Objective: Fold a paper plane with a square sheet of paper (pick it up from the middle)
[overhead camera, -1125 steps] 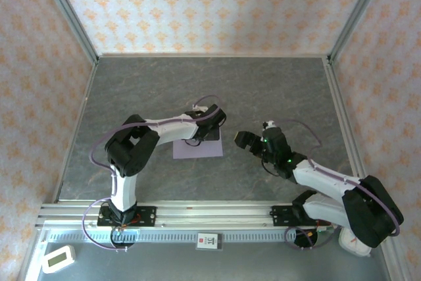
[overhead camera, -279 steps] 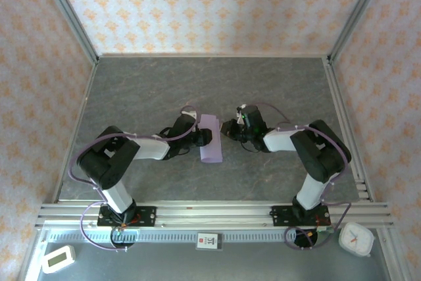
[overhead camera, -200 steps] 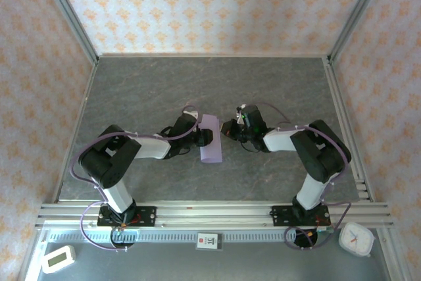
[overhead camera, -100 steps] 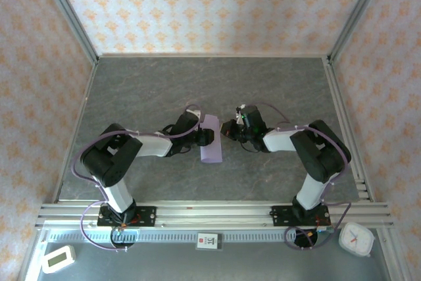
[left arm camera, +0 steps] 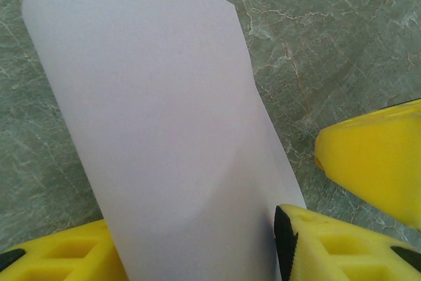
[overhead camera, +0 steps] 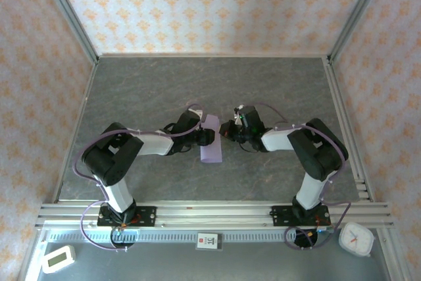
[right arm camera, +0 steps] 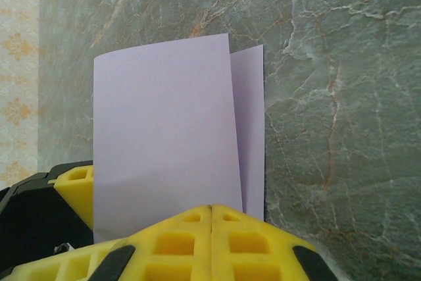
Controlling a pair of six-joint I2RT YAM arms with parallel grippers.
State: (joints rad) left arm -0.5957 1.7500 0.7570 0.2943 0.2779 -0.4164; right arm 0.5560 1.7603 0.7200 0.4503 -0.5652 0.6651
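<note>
Mid-table, the left gripper [overhead camera: 205, 137] is part open around the folded square sheet of paper [overhead camera: 211, 144]; the right gripper [overhead camera: 228, 129], fingers together, possibly touches it.

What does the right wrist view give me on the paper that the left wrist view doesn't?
Right wrist: the paper folded over, two layers with edges offset, and the right pincer with fingers pressed together. Left wrist: one curved, bowed sheet rising between the left pincer's yellow fingers, plus another yellow fingertip at right. Both: lilac paper over the grey marbled table.
</note>
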